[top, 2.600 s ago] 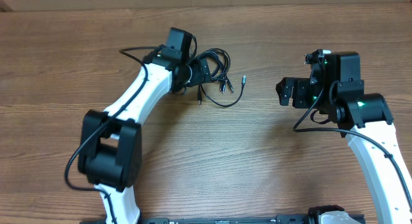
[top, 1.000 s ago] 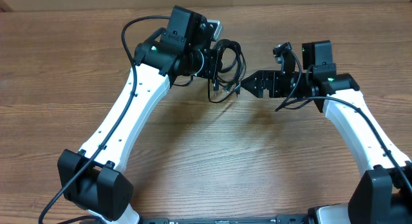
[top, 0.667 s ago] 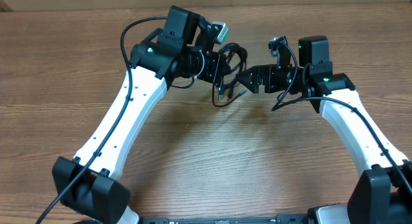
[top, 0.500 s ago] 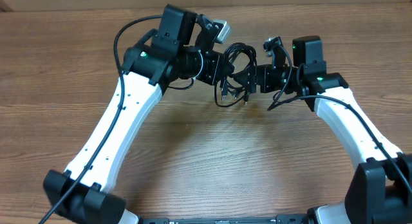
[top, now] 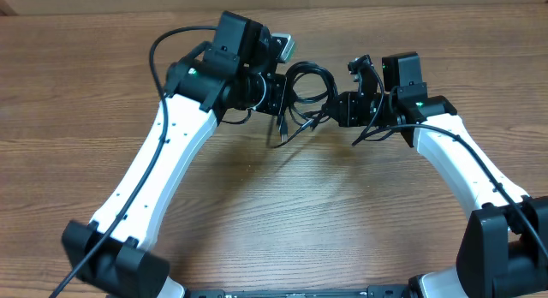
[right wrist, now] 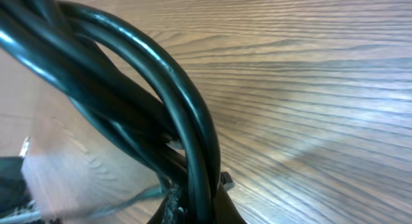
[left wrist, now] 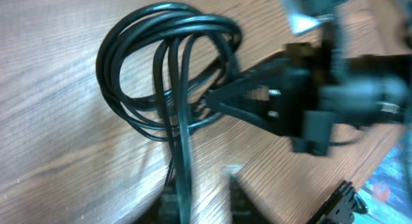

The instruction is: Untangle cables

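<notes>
The right claw point(top: 329, 110) is drawn to a narrow point and pinches the cables point(top: 310, 74) at the lower right of their loop. The left claw point(top: 281, 96) meets the same bundle from the opposite side, with strands dropping against one blurred finger point(left wrist: 171, 201); whether it clamps them I cannot tell

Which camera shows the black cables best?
The left wrist view: the cables show large, as a whole loop. Overhead shows them small, between the left gripper and right gripper. The right wrist view is so close that only a few strands show.
</notes>
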Robot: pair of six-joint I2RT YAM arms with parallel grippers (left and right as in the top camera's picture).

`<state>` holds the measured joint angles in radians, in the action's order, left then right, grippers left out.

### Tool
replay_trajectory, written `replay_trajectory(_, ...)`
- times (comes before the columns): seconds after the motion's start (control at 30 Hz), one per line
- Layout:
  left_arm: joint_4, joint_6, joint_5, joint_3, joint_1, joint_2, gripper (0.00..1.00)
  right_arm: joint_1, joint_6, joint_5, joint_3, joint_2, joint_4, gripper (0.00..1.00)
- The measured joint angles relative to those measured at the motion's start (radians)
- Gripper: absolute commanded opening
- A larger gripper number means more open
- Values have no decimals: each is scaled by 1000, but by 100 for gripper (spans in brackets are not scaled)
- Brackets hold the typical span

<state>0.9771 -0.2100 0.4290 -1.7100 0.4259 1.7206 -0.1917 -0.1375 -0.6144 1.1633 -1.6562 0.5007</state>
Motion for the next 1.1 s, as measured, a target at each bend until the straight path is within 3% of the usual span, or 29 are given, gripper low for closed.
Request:
replay_trajectory(0.27, 23, -1, -24, 0, 0, 65, 45, -11, 3, -142, 0, 0, -3, 4)
replay_trajectory(0.47, 22, 0, -117, 0, 0, 66, 65, -12, 29, -197, 0, 0, 80, 4)
replay_trajectory(0.53, 22, 0, -140, 0, -1, 66, 65, -12, 46, -193, 0, 0, 114, 4)
replay_trajectory(0.67, 22, 0, -178, 0, -3, 66, 63, -12, 69, -174, 0, 0, 160, 4)
replay_trajectory(0.87, 23, -32, -195, 0, -7, 66, 44, -35, 117, -162, 0, 0, 190, 4)
replay_trajectory(1.1, 41, -222, -123, 0, -9, 84, 44, -84, 138, -163, 0, 2, 151, 4)
